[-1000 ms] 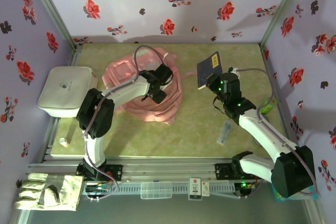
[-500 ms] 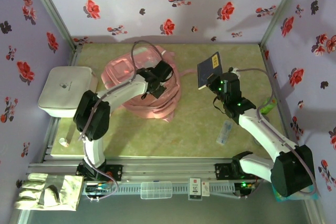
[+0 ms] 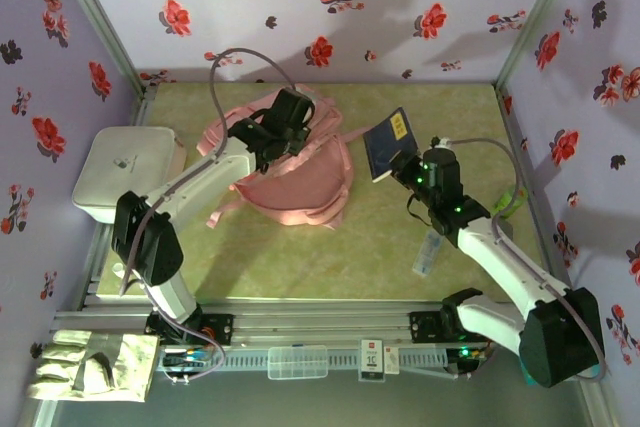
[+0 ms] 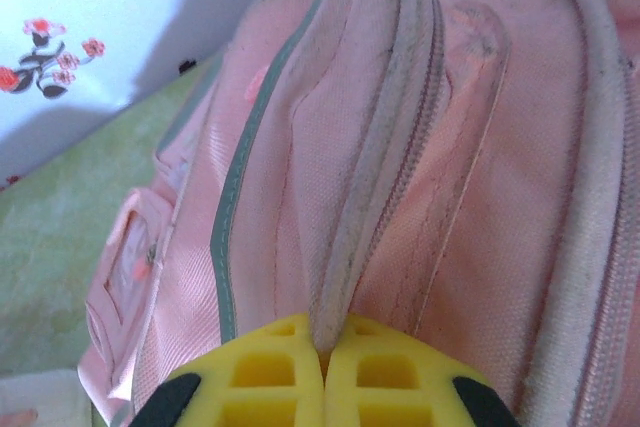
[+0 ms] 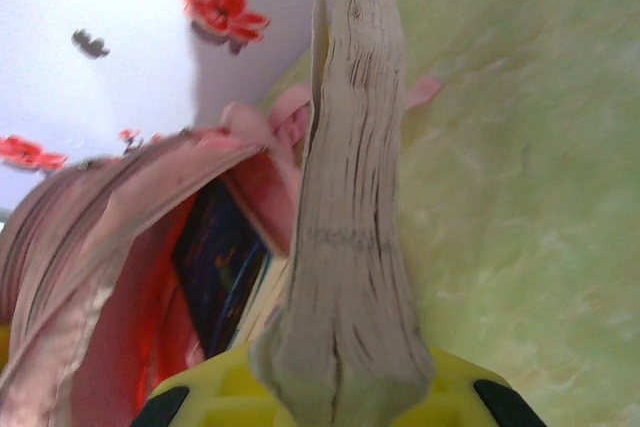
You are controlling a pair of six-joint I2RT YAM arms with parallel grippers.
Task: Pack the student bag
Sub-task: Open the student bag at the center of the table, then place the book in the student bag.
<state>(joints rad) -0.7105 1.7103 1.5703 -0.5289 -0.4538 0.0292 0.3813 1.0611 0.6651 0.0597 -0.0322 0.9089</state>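
Your left gripper [image 4: 322,365] pinches a fold of the bag [image 3: 300,185], which lies mid-table [image 3: 380,242], toward the far side. Your right gripper [image 5: 340,392] squeezes a book [image 3: 386,143] just right of the bag.

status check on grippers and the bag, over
Left gripper shut on a seam of the student bag. Right gripper shut on a book, just right of the bag. Nothing seen blocking the way.
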